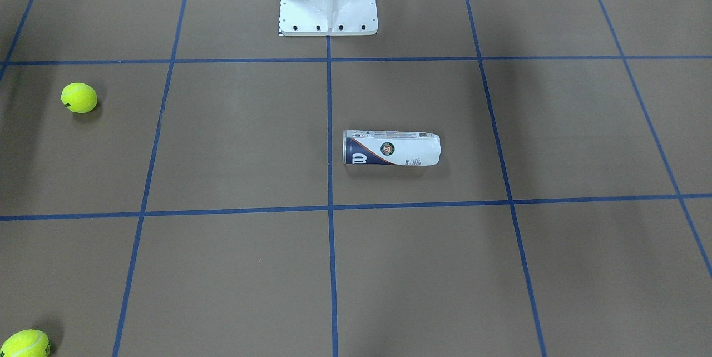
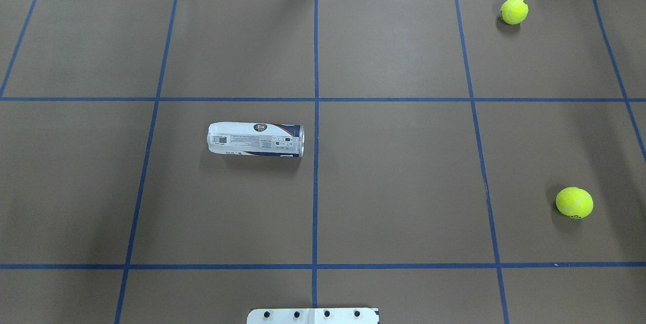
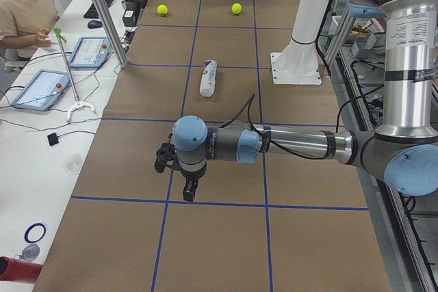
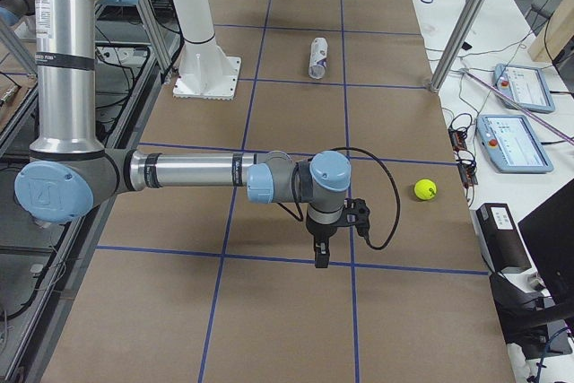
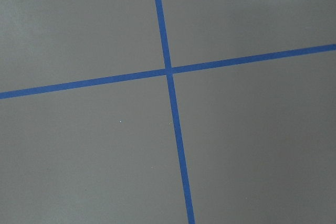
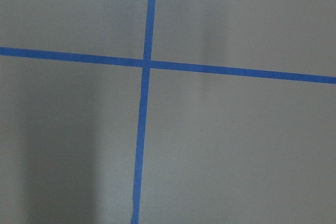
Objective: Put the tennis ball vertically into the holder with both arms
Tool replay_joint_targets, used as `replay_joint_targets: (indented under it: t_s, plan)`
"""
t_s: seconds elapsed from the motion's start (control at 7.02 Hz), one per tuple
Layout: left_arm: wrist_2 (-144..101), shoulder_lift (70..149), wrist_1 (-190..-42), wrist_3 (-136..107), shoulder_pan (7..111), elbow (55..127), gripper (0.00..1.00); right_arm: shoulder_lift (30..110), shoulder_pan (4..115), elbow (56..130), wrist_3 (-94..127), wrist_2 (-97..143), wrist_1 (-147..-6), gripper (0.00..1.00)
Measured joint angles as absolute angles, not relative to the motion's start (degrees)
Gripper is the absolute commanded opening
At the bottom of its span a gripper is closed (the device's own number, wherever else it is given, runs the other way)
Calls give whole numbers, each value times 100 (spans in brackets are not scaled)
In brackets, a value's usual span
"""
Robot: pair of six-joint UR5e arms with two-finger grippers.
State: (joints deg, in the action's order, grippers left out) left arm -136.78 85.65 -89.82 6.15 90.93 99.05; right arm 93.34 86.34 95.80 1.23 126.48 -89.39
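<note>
The holder (image 2: 256,139) lies on its side near the table's middle, its open end toward the centre tape line; it also shows in the front view (image 1: 392,148) and both side views (image 3: 208,78) (image 4: 317,57). Two yellow tennis balls (image 2: 574,202) (image 2: 514,10) rest on the robot's right side, far from the holder. My left gripper (image 3: 188,189) hangs over the table's left end, my right gripper (image 4: 321,257) over the right end near one ball (image 4: 425,189). Both show only in the side views, so I cannot tell if they are open or shut. Both wrist views show only brown table and blue tape.
The white pedestal base (image 1: 328,12) stands at the robot's edge of the table. Blue tape lines (image 2: 316,112) divide the brown surface into squares. An operator (image 3: 24,5) sits at a side bench with tablets (image 3: 42,88) beyond the table's far edge.
</note>
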Motion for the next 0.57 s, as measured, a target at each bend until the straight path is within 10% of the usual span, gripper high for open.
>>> replay_joint_targets:
  t_s: [0.57]
  plan:
    - [-13617,8569,-8976,608,9004,9929,100,9338,8639,9594,117,12678,-8933,100]
